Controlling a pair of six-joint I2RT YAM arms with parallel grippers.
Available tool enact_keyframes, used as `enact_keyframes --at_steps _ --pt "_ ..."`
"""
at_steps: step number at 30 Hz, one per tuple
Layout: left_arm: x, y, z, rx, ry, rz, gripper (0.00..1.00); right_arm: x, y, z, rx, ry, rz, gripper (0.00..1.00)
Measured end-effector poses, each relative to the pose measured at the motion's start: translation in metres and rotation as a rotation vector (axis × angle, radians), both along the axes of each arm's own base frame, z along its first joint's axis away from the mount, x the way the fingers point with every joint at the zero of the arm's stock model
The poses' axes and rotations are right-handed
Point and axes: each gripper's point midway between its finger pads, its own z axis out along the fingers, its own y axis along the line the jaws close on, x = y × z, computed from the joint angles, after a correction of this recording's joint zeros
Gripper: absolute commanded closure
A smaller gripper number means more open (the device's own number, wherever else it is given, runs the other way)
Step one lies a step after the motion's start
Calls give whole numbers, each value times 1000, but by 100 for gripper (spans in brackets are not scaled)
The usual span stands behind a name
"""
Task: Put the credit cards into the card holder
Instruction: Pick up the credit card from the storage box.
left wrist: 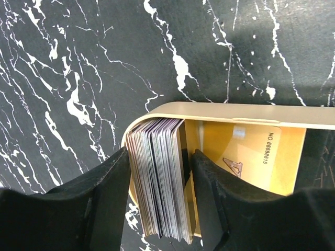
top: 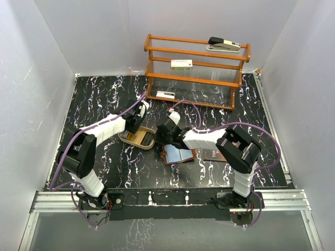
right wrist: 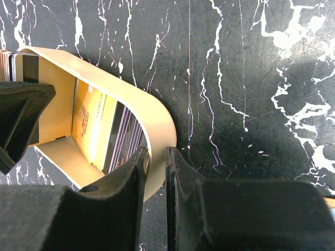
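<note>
Top view: a tan rounded metal tray (top: 137,139) sits near the middle of the black marbled surface (top: 104,99), slightly toward its left edge. Both arms meet over it, with the left claw (top: 137,125) at the tray's far-left end and the right claw (top: 164,137) at its near-right end. The open brown leather bifold card holder (top: 179,155) lies flat just beside the tray, toward the near-right corner, so it is closer to the right arm.

Left wrist view: the stack of thin grey and dark plastic credit cards (left wrist: 159,178) stands on edge in the tray's rounded end, directly between the left claw's 2 fingers (left wrist: 104,204). The card faces are turned to the pads. One pad meets the stack, but a sliver of gap shows at the other, so I cannot tell whether it is clenched. Gold-orange cards lie overlapping on the tray floor beside the stack.

Right wrist view: the right claw is clenched on the tray's curved wall. This likely steadies the tray for a lift of the stack, which would then travel right to the card holder.
</note>
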Motion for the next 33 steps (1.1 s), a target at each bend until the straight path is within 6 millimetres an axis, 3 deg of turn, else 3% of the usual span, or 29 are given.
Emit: enact_keyframes --at_steps 5,12,17,24,28,33 --pt "0 -3 0 -14 -4 -9 67 2 -2 0 -5 -8 -15 89" --pt "8 -15 0 -49 -10 -66 67 2 -10 1 -19 -19 -65 90" --pt "25 -34 0 -98 -20 -131 53 6 -24 2 -53 -31 -127 89" --pt "30 -40 1 -117 -21 -156 52 8 -33 2 -74 -45 -166 90" --pt "29 -38 1 -121 -12 -150 44 9 -34 2 -77 -47 -172 90" --pt "29 -35 5 -118 0 -136 42 9 -35 1 -82 -49 -175 90"
